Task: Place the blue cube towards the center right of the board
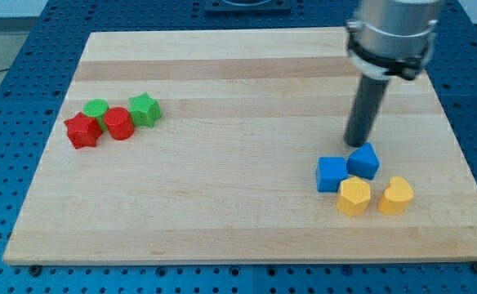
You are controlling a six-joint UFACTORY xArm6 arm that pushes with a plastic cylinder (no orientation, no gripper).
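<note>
Two blue blocks sit at the view's lower right of the wooden board (247,90). The blue cube (332,174) lies flat; a second blue block (363,161), tilted and angular, touches its right side. My tip (356,144) is low over the table, just beyond the second blue block, and up-right of the blue cube. The rod rises to the grey arm at the view's top right.
A yellow hexagonal block (354,196) and a yellow heart-like block (395,196) lie just below the blue ones. At the view's left sit a red star (82,131), a red cylinder-like block (118,123), a green block (97,109) and a green star (144,109).
</note>
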